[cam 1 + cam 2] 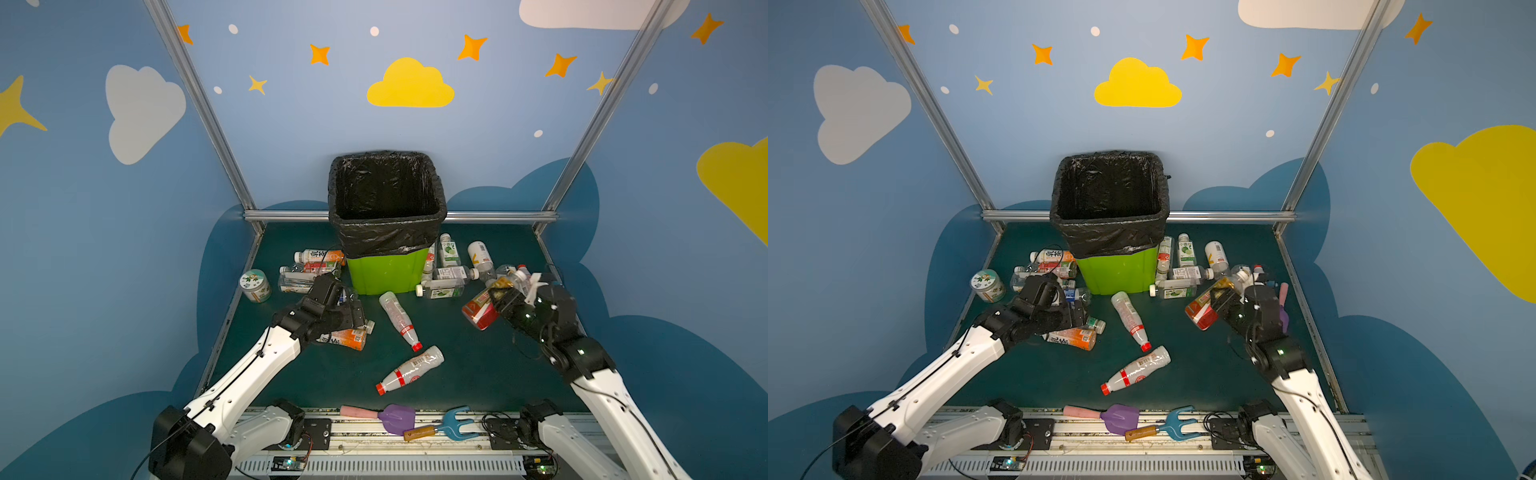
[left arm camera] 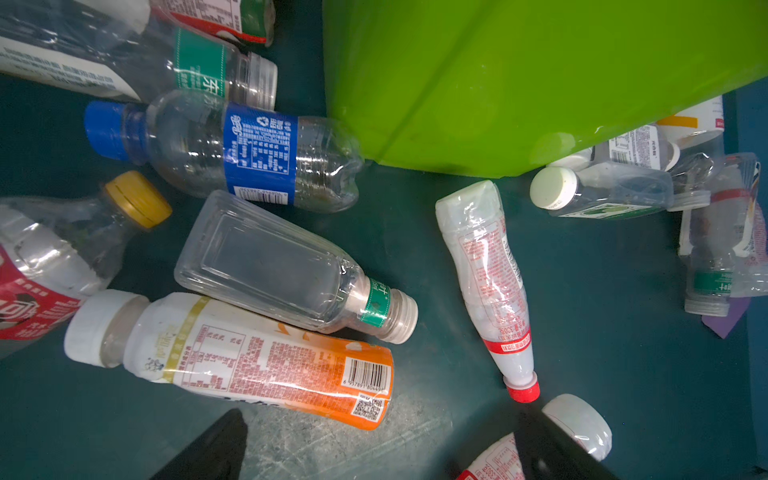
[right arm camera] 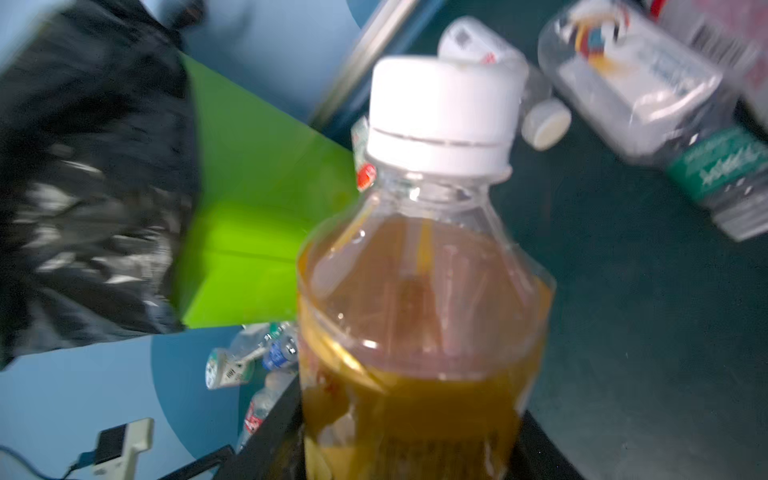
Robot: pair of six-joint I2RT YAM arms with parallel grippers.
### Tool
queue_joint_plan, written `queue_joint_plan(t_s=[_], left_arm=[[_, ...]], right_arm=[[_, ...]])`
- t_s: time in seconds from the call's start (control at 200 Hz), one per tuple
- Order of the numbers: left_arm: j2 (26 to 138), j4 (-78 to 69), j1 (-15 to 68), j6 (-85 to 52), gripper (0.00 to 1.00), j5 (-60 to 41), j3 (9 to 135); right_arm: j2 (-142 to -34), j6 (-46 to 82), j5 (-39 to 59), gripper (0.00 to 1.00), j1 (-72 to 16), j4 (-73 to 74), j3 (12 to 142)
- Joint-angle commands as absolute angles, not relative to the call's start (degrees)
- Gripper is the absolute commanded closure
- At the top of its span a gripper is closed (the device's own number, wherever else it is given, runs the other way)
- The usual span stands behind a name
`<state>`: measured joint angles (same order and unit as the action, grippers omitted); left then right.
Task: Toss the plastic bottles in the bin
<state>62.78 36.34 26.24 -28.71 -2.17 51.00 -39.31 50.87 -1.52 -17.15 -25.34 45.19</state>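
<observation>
A tall lime-green plastic bin (image 1: pixel 1119 274) stands on the dark green table (image 1: pixel 1204 374). The right gripper (image 1: pixel 1216 302) clasps a red-labelled clear plastic bottle (image 1: pixel 1198 313); the left gripper (image 1: pixel 1081 318) hangs over an orange-labelled white plastic bottle (image 1: pixel 1073 338).

A robot lab booth: cloud-and-star blue walls (image 1: pixel 299 124), aluminium frame (image 1: pixel 498 216), green-matted table (image 1: pixel 478 374).

There's the lime-green bin (image 1: pixel 384 272) with its black liner (image 1: pixel 386 237); dark teal worktop (image 1: pixel 457 374); a blue-capped, blue-labelled bottle (image 2: pixel 257 153), an orange-and-white bottle (image 2: pixel 270 361), a white-capped amber bottle (image 3: pixel 419 311).
</observation>
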Motion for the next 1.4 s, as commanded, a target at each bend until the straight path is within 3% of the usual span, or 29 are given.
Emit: queue_joint_plan(t_s=[0.0, 0.13, 0.285, 0.335, 0.486, 0.566, 0.666, 0.796, 0.851, 1.066, 1.257, 1.342, 1.397], left_arm=[[62.0, 37.8, 25.9, -26.9, 0.0, -0.4, 53.9], [62.9, 38.5, 25.8, -25.8, 0.0, -0.1, 56.0], [63.3, 38.6, 25.8, -26.2, 0.0, -1.1, 57.3], [63.1, 38.8, 25.8, -26.5, 0.0, -1.4, 57.3], [62.1, 40.5, 25.8, -27.4, 0.0, -1.7, 57.2], [61.0, 42.1, 25.8, -27.7, 0.0, -2.5, 57.4], [59.5, 43.4, 26.5, -27.6, 0.0, -3.6, 57.2], [58.0, 44.7, 29.4, -26.3, 0.01, -3.0, 56.3], [58.3, 45.2, 31.1, -25.9, 0.01, -2.2, 56.3], [62.5, 46.7, 35.3, -25.3, 0.02, -1.2, 57.3], [66.5, 47.7, 39.1, -22.6, 0.03, -2.7, 58.5], [68.0, 47.7, 41.0, -20.8, 0.09, -4.7, 58.9], [69.1, 47.9, 42.2, -19.6, 0.16, -5.8, 59.0]], right_arm=[[-37.8, 41.6, -10.2, 0.46, -16.8, -20.6, 55.0], [-49.2, 35.3, -4.0, 0.44, -17.1, -13.6, 71.5], [-75.8, 32.8, 8.5, 0.41, -22.3, -13.5, 101.5], [-86.2, 30.8, 11.4, 0.36, -25.3, -18.8, 115.2], [-117.1, 26.8, 14.5, 0.09, -28.8, -46.3, 167.5], [-121.2, 27.8, 13.0, 0.06, -26.7, -52.7, 177.6], [-112.7, 27.1, 14.3, 0.06, -23.5, -49.8, 166.2], [-88.6, 30.6, 13.7, 0.06, -18.7, -24.0, 123.1], [-81.1, 33.8, 14.0, 0.06, -14.6, -19.4, 110.8], [-68.5, 33.1, 18.6, 0.09, -2.5, -31.1, 92.8], [-62.2, 28.6, 20.5, 0.15, -0.4, -42.7, 74.9], [-58.6, 28.5, 20.3, 0.23, -0.3, -46.1, 64.9], [-56.6, 28.7, 19.3, 0.24, -0.2, -48.0, 60.4]])
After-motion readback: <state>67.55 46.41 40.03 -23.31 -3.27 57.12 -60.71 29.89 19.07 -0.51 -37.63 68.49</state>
